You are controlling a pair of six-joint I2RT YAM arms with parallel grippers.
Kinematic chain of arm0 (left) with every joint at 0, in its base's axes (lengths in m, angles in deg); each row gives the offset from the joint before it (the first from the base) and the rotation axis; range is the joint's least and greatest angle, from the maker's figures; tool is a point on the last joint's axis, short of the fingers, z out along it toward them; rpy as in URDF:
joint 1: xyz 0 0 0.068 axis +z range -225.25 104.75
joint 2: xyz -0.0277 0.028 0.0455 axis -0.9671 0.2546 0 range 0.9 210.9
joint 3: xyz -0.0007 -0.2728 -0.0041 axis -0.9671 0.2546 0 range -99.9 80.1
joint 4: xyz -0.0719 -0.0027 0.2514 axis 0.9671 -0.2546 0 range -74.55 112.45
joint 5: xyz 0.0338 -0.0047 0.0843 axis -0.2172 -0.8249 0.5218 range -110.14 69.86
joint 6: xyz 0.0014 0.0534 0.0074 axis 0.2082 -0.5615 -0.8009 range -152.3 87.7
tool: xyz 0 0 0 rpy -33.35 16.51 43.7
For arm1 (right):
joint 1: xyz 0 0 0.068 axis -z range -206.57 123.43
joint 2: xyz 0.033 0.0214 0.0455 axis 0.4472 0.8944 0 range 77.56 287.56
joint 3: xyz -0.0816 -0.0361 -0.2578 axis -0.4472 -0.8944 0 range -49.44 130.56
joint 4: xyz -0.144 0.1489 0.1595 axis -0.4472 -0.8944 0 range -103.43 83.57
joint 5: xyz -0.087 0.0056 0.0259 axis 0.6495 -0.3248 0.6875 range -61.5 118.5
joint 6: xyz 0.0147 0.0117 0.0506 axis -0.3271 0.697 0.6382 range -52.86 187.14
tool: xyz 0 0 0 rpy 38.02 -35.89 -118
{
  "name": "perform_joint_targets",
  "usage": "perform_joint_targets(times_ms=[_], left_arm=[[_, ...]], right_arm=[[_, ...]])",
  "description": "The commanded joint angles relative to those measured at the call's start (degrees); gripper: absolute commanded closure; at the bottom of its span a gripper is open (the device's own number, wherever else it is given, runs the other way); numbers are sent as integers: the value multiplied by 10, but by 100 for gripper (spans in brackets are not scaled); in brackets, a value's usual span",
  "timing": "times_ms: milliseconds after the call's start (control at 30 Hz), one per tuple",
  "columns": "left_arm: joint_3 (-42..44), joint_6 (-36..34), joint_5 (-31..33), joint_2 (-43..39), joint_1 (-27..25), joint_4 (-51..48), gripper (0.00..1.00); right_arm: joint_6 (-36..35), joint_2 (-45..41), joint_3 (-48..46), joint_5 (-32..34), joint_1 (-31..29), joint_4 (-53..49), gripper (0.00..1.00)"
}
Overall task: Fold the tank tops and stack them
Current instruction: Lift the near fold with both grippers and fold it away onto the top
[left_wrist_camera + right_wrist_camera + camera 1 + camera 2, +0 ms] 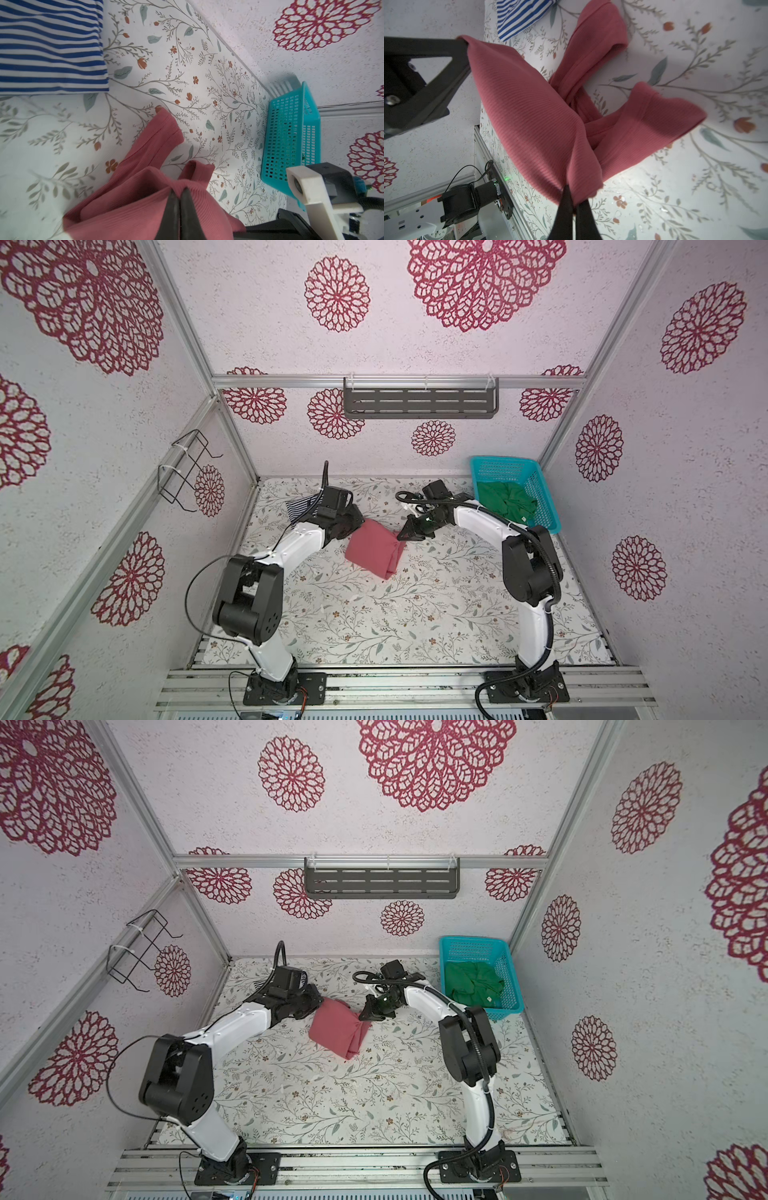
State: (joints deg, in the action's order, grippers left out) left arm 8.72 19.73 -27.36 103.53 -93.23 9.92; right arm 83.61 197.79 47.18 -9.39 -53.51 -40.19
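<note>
Grip is shared: left hand [359, 526] and right hand [401, 537] each clamp the red-pink top [374, 549] stretched between them; the striped top [300, 508] lies just beyond the left.

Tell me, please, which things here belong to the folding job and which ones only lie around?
Belong to the job:
- red-pink tank top
- striped tank top
- green tank top

Only lying around:
- teal basket, holding the green one
- dark wall shelf
</note>
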Motion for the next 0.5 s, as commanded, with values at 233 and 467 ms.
perform_joint_targets(times_ms=[233, 467], left_arm=[[-111, -20, -29, 150, 12, 83, 65], [-101, -59, -4, 53, 3, 9, 44]], right_arm=[[-59, 71, 89, 23, 61, -68, 61], [-41, -50, 16, 103, 40, -2, 59]])
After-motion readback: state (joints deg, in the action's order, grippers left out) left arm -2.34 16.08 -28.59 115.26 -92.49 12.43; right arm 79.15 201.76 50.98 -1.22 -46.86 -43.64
